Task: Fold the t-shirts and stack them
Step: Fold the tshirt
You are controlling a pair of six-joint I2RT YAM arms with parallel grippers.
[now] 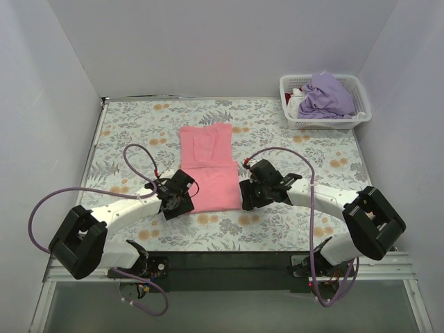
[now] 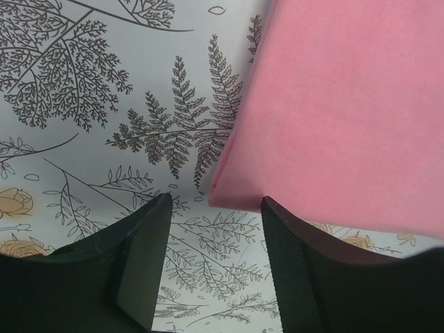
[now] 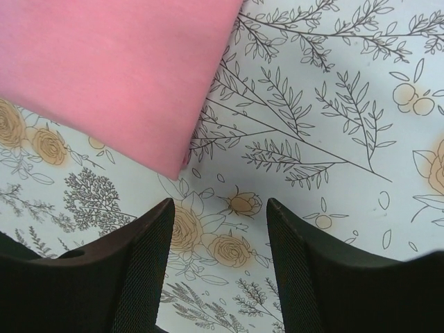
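Currently: pink shirt [image 1: 208,173], part-folded, worktop [image 1: 125,132] centre. Left jaws, right jaws: parted, empty, flanking its near corners, seemingly to pinch them. Lavender shirt [image 1: 327,94]: in basket [image 1: 322,124], far-right corner.

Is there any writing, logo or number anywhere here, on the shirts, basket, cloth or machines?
No text can be read. The pink t-shirt and lavender t-shirt are plain, the tablecloth bears only leaves and flowers, and the white basket, left arm and right arm show nothing legible.
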